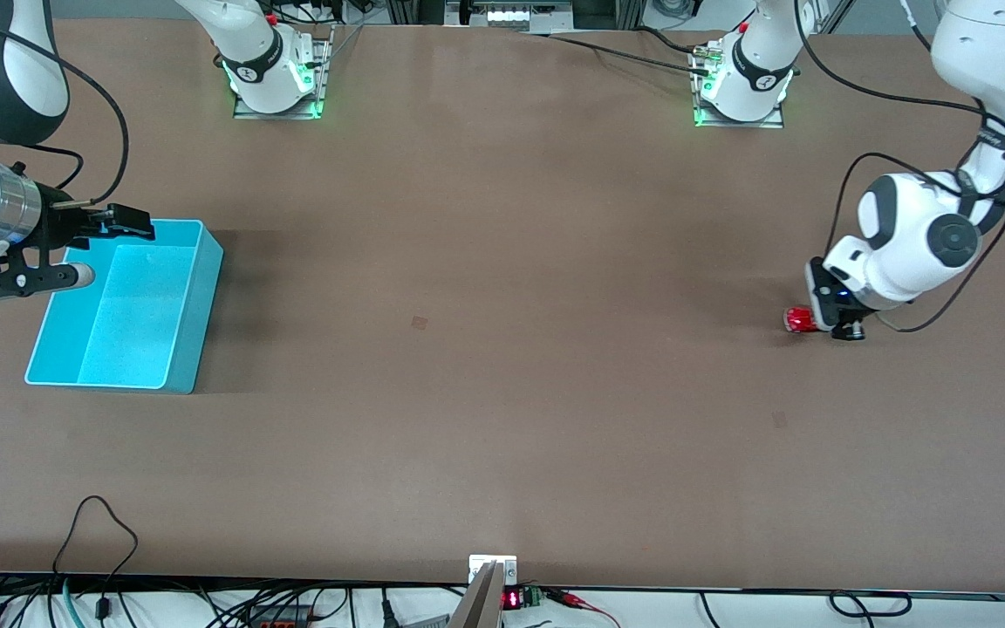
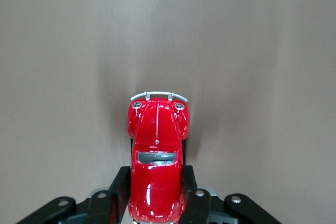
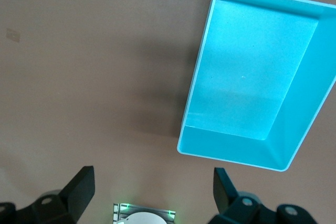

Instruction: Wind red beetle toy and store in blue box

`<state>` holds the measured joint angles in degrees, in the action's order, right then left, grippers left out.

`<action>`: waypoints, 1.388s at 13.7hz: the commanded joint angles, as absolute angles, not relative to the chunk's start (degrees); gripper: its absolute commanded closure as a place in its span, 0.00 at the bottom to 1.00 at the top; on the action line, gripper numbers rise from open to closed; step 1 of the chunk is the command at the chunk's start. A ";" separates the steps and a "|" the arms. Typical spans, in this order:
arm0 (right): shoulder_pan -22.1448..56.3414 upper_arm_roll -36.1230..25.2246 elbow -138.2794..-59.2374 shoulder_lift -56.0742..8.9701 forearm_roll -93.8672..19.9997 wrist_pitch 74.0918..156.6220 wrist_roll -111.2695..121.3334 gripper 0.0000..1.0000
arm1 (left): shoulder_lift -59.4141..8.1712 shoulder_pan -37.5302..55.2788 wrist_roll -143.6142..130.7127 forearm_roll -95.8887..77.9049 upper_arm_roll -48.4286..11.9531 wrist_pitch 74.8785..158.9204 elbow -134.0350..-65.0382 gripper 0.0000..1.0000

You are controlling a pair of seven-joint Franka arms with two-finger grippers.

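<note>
The blue box (image 1: 132,305) sits on the table (image 1: 502,349) at the right arm's end, partly beneath the right gripper (image 1: 105,249), which hangs over it with fingers spread and empty. The left gripper (image 1: 825,316) at the table's other end is clamped on the red beetle toy (image 2: 156,161), whose nose pokes out past its fingertips just above the tabletop.

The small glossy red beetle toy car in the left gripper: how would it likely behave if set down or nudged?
The small glossy red beetle toy car looks rigid and probably light, being tiny beside the left gripper shut on it. Its rounded, shiny shell may be slippery. As a car it would likely roll along the brown table rather than tip.
</note>
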<state>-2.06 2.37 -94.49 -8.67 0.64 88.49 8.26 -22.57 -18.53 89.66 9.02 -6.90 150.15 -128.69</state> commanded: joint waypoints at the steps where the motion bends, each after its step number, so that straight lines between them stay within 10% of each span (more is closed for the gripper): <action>1: -2.29 2.46 -94.22 -8.44 -0.09 87.71 9.23 0.00 | -26.19 -23.01 96.65 10.11 -7.29 150.21 -128.41 0.72; 5: -2.29 2.55 -94.22 -8.44 -0.09 87.71 9.23 0.00 | -27.51 -28.12 101.34 10.02 -7.29 150.21 -128.41 0.70; 6: -2.29 2.46 -94.22 -8.44 -0.09 87.71 9.23 0.00 | -27.51 -28.91 101.34 10.02 -7.29 150.21 -128.41 0.58; 8: -2.29 2.46 -94.22 -8.44 -0.09 87.71 9.23 0.00 | -26.03 -29.44 101.34 10.11 -7.47 149.86 -128.41 0.00; 19: -2.29 2.46 -94.22 -8.44 -0.09 87.63 9.23 0.00 | -12.31 -26.82 96.34 8.70 -20.56 117.52 -114.79 0.00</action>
